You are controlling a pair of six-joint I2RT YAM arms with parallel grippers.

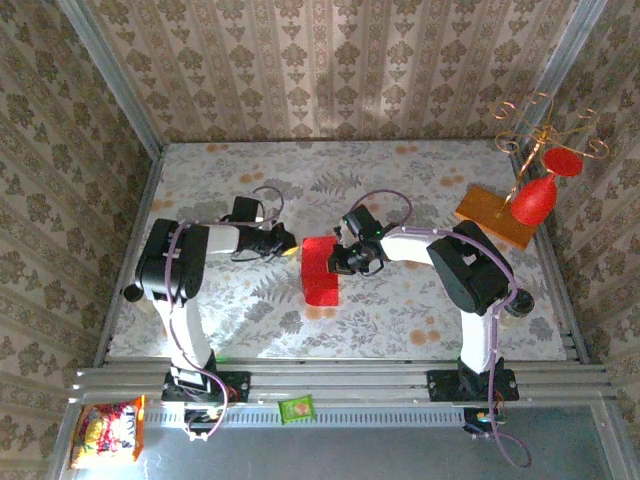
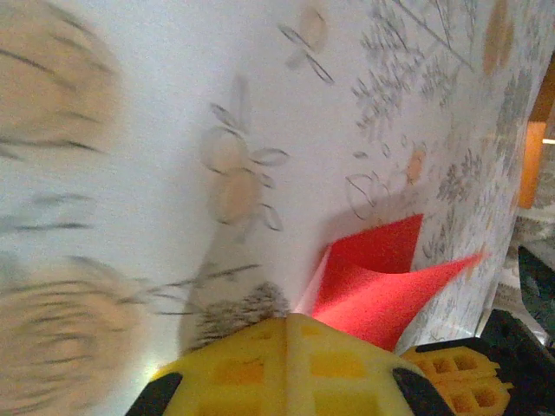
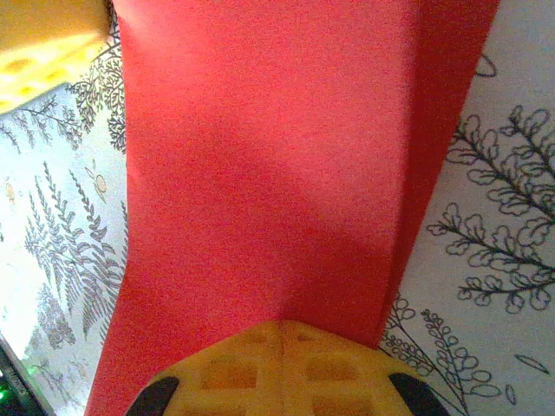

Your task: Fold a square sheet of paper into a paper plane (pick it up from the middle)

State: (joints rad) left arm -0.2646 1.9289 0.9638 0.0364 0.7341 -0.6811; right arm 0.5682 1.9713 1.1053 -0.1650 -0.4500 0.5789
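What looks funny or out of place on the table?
The red paper in the middle isn't lying flat. The right gripper is pinching one edge, and in the left wrist view a flap curls up off the flowery tablecloth. Nothing looks spilled or broken.

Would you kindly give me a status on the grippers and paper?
Right gripper shut on red paper. Left gripper shut beside it. Ornament stands well aside.
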